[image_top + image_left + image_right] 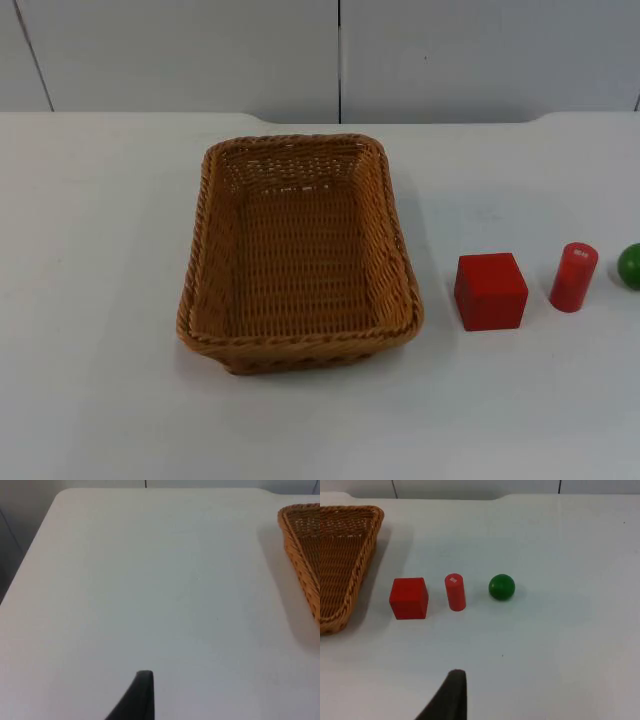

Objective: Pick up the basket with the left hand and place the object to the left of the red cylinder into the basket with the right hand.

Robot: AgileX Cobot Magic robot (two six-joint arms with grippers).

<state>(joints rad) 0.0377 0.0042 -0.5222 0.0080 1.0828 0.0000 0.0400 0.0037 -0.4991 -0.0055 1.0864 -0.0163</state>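
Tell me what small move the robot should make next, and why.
Probably bring the left end effector toward the basket and take its near rim. The basket sits untouched and empty on the table, and the red cube left of the red cylinder waits for the right end effector.

both end effectors hover above the table (90, 400), apart.

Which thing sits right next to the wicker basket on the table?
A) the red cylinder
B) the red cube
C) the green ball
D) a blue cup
B: the red cube stands on the table just beside the wicker basket, with the red cylinder beyond it and the green ball farthest from the basket.
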